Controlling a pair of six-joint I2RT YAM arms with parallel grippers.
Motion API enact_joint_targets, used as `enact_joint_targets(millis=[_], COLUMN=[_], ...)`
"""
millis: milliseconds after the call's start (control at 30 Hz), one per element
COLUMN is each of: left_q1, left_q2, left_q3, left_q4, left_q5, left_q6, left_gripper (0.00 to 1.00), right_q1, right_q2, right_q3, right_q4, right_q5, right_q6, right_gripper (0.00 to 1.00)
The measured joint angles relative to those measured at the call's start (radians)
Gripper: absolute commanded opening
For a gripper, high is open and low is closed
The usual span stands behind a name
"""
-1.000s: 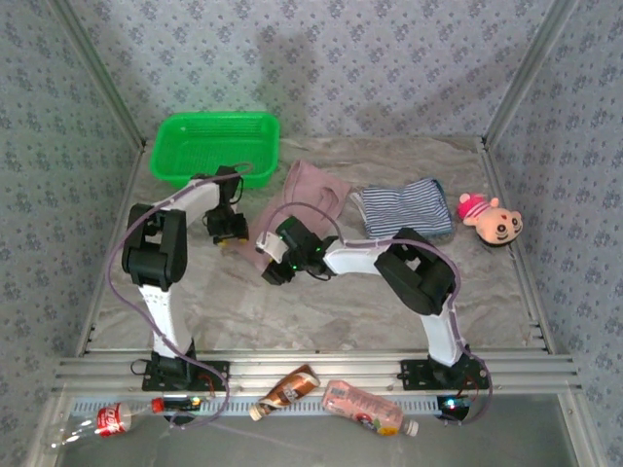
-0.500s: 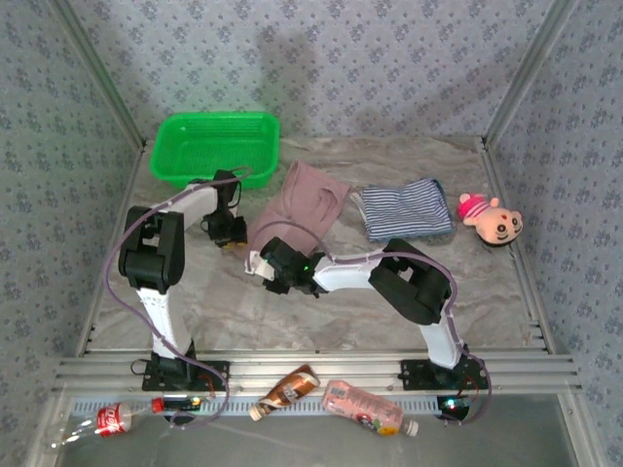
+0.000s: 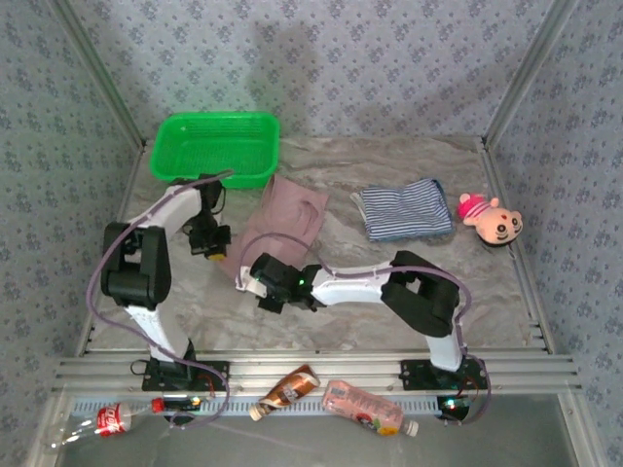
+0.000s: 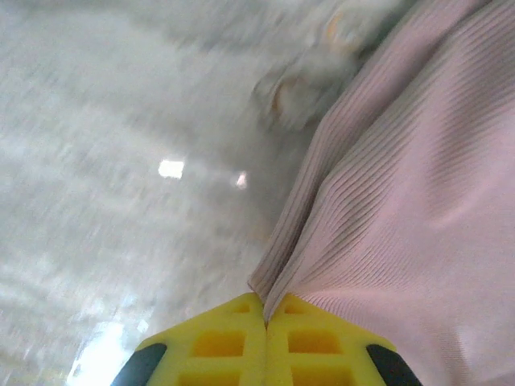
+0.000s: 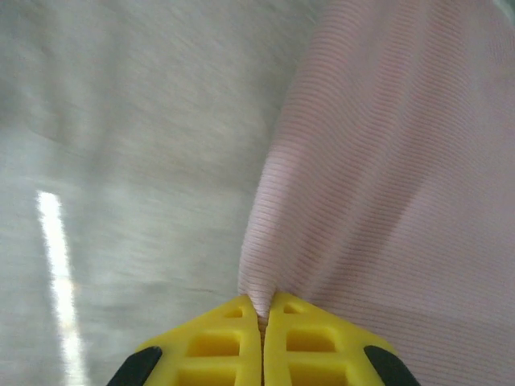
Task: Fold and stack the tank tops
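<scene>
Two arms are working and two tank tops are in sight. One pink tank top (image 3: 288,206) lies just in front of the green basket (image 3: 216,146), and one striped tank top (image 3: 404,209) sits folded well to the basket's right. One plush toy (image 3: 490,220) is farther right still. The left gripper (image 4: 265,320) is pinched tight on the pink top's edge, and so is the right gripper (image 5: 261,312). A second ago both jaws gaped. Now they're clamped, and the pink top has slid left and towards the front.
</scene>
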Motion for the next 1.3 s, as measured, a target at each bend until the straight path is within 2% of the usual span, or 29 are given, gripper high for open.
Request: enact_joint_targets(millis=[133, 433, 633, 767, 933, 1300], left_q1=[0.009, 0.011, 0.016, 0.016, 0.026, 0.052], left_q2=[-0.146, -0.418, -0.506, -0.477, -0.351, -0.088], left_q3=[-0.032, -0.04, -0.045, -0.045, 0.007, 0.198], left_q4=[-0.104, -0.266, -0.322, -0.318, -0.282, -0.164], left_q5=[-0.014, -0.079, -0.111, -0.122, -0.138, -0.138], left_q6=[-0.018, -0.093, -0.13, -0.133, -0.13, -0.134], left_gripper=[0.0, 0.0, 0.0, 0.0, 0.0, 0.0], right_q1=[0.045, 0.06, 0.059, 0.011, -0.105, -0.355], right_q2=[-0.056, -0.084, -0.096, -0.096, -0.077, 0.13], right_q3=[0.0, 0.066, 0.085, 0.085, 0.088, 0.239], right_q4=[0.0, 0.003, 0.034, 0.064, 0.116, 0.082], right_q5=[-0.104, -0.315, -0.44, -0.529, -0.668, -0.938], right_q6=[0.129, 0.322, 0.422, 0.462, 0.492, 0.411], right_gripper=[0.0, 0.0, 0.0, 0.01, 0.01, 0.02])
